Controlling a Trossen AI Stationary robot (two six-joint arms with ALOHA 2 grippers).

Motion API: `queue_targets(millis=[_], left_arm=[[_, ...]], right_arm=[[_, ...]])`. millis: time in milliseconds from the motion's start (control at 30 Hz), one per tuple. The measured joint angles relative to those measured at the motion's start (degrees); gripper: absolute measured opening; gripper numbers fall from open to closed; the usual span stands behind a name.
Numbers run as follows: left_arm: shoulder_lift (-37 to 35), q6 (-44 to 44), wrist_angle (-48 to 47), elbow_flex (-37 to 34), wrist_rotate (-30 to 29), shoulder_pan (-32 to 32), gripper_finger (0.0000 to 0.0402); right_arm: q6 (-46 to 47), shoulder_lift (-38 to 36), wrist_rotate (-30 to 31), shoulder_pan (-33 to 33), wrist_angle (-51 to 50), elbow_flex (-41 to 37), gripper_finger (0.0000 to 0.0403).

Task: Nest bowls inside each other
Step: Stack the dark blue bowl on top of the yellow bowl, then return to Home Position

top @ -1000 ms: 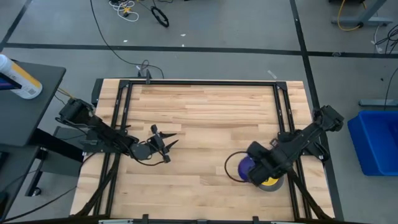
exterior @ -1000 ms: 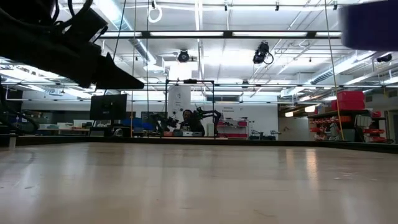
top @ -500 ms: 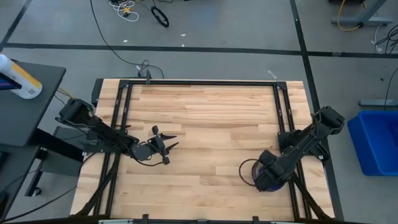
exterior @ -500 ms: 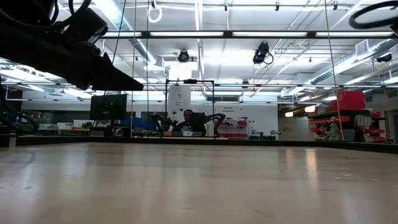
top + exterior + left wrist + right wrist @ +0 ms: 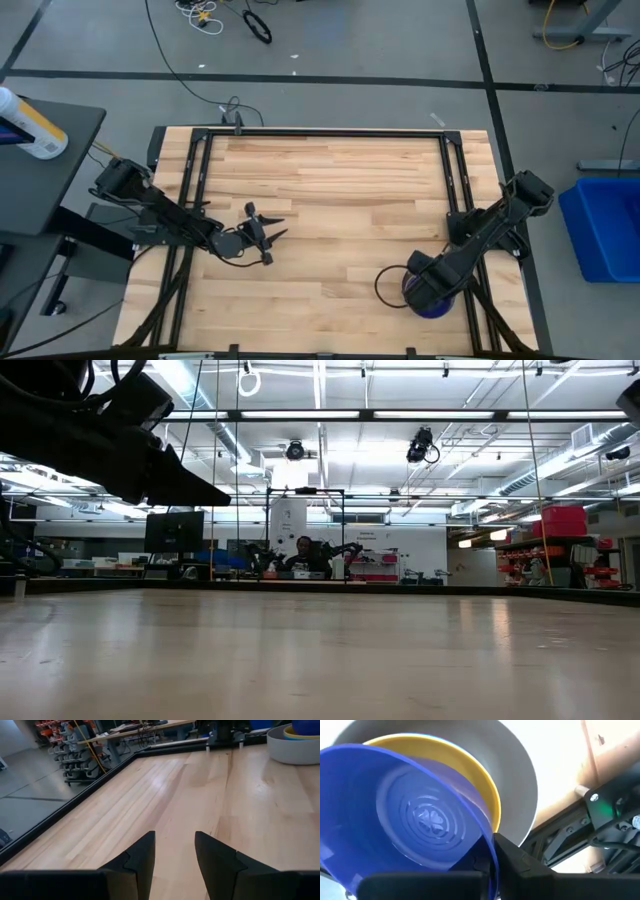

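Note:
A dark blue bowl (image 5: 415, 815) hangs tilted over a yellow bowl (image 5: 470, 775), which sits nested in a larger grey bowl (image 5: 520, 785) at the table's near right. My right gripper (image 5: 428, 293) stands over this stack, pointing steeply down, shut on the dark blue bowl (image 5: 434, 306). My left gripper (image 5: 264, 236) waits open at the table's left, a little above the wood, nothing between its fingers (image 5: 142, 862). In the left wrist view the stack shows far off: the grey bowl (image 5: 292, 751) with the yellow rim (image 5: 300, 735) above it. My right gripper holds the dark blue bowl by its rim (image 5: 491, 851). One finger (image 5: 517, 862) lies outside the wall; the other is inside the bowl. The fingers come from above, pointing steeply down. The bowl sits tilted with its bottom inside the yellow bowl; whether it rests there I cannot tell.
Black frame rails (image 5: 455, 190) run along the table's edges, close to the stack on the right. Bare wood (image 5: 330, 200) lies between the two arms. A blue bin (image 5: 605, 225) stands on the floor to the right.
My right gripper has gone down and toward the table's near right corner with the dark blue bowl, tipping to point more steeply down. The bowl, earlier beside the yellow one, now covers it from above.

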Motion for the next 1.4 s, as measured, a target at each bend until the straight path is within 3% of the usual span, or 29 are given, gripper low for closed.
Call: queue_targets(millis=[300,500,667,867,1000,1233,1400], left_arm=[[0.0,0.6,0.0,0.1,1.2,0.0,0.0145],[0.0,0.6,-0.1,0.1,1.2,0.0,0.0145],[0.0,0.6,-0.1,0.1,1.2,0.0,0.0145],[0.0,0.3,-0.2,0.1,1.4,-0.1,0.0145],[0.0,0.4,-0.7,0.1,1.4,-0.1,0.0145],[0.0,0.4,-1.5,0.1,1.3,-0.1,0.0145],[0.0,0.7,-1.3,0.1,1.1,-0.1,0.0145]], right_arm=[[2.9,0.0,2.6,-0.5,-1.1,0.0,0.015],[3.7,0.0,6.9,-2.1,-4.4,0.0,0.02],[4.9,0.0,12.1,-4.4,-10.4,-0.6,0.0206],[2.7,0.9,7.8,-5.5,3.4,-7.5,0.02],[4.1,1.6,6.0,-4.5,5.1,-8.6,0.0204],[5.5,1.6,6.0,-2.0,4.5,-4.2,0.0207],[8.0,1.5,11.4,-1.0,-6.5,2.0,0.0201]])
